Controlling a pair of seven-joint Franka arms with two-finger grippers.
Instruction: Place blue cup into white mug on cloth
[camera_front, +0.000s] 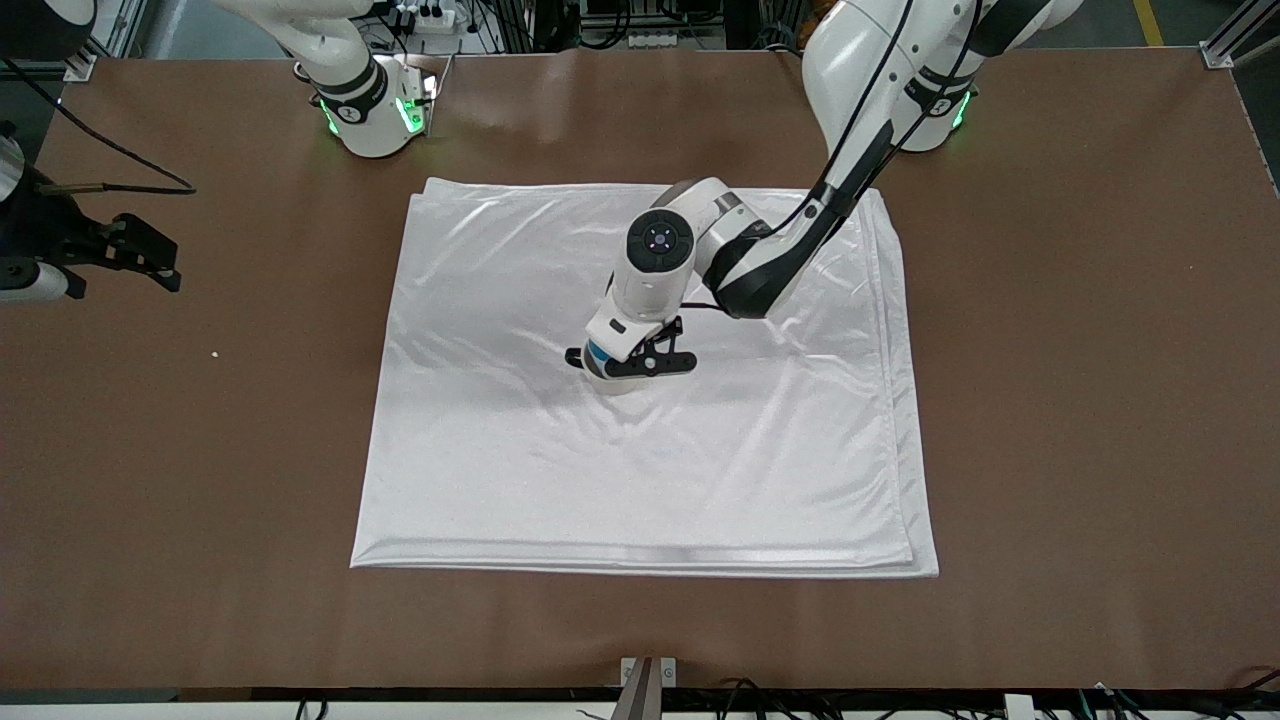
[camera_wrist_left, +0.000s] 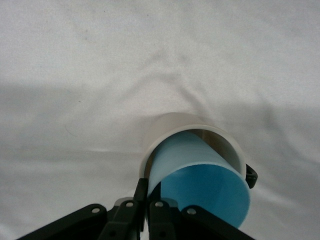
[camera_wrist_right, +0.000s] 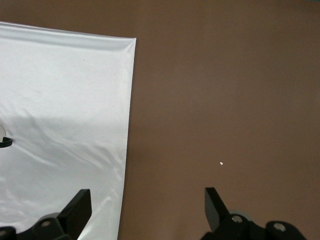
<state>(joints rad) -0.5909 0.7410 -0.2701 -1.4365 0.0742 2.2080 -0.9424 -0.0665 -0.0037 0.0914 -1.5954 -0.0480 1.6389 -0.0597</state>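
Light-blue cup (camera_wrist_left: 200, 180) tilted in cream mug (camera_wrist_left: 172, 127) — left tool (camera_wrist_left: 147, 192) pinching cup wall; right tool (camera_wrist_right: 147, 205) agape, empty.

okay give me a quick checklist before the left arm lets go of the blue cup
1. Blue cup is inside the white mug: ok, partly in and tilted.
2. Cup seated fully: not yet.
3. Left gripper grips the cup's rim: ok, shut on it.
4. Mug upright on the cloth: ok, near the cloth's middle.
5. Right gripper out of the way: ok, open, waiting over the table at the cloth's edge.
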